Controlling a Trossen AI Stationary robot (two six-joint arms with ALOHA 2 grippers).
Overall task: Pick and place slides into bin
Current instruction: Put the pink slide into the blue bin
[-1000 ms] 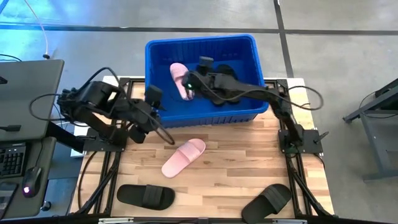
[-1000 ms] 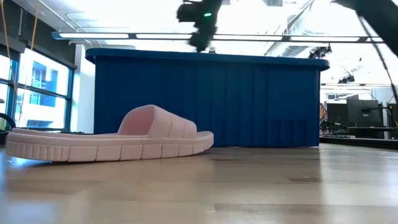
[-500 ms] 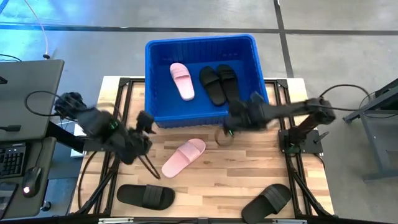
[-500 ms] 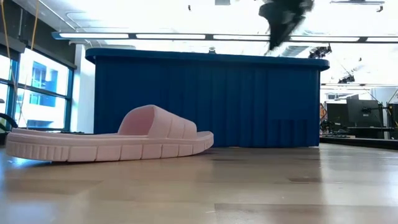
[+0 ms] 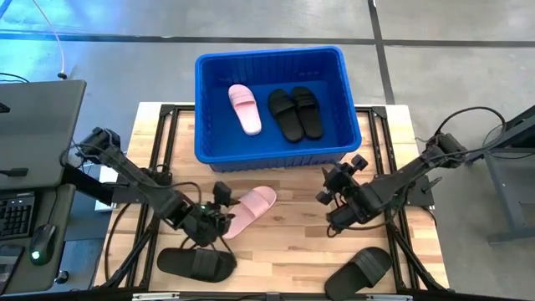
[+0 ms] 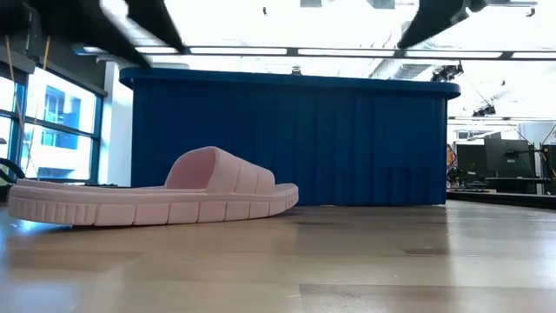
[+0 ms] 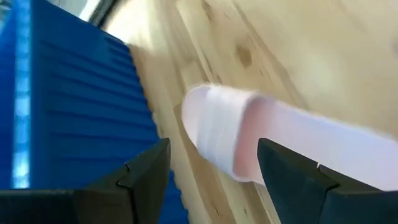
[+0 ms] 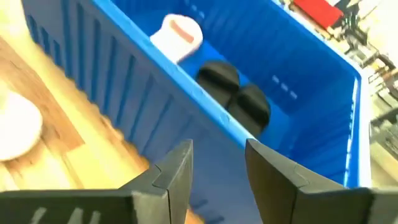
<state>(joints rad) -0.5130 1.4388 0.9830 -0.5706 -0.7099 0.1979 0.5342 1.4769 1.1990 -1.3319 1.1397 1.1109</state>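
Lab or workshop: concrete floor (image 5: pixel 435 75), ceiling strip lights (image 6: pixel 287 52), monitors (image 6: pixel 499 161).

Six slides: four black (image 5: pixel 196 264), two pink (image 5: pixel 247 211). One blue bin (image 5: pixel 269 57). Two arms, one tool each.

The left arm, dark and six-jointed, reaches from the table's left edge toward the middle, stretched low over the wood, its dark two-finger left gripper (image 5: pixel 221 219) pointing inward with fingers (image 7: pixel 146 177) spread apart. The right arm, equally dark, extends from the right edge toward the centre, elbow raised behind it, its dark two-finger right gripper (image 5: pixel 338 187) held with fingers (image 8: pixel 171 171) parted
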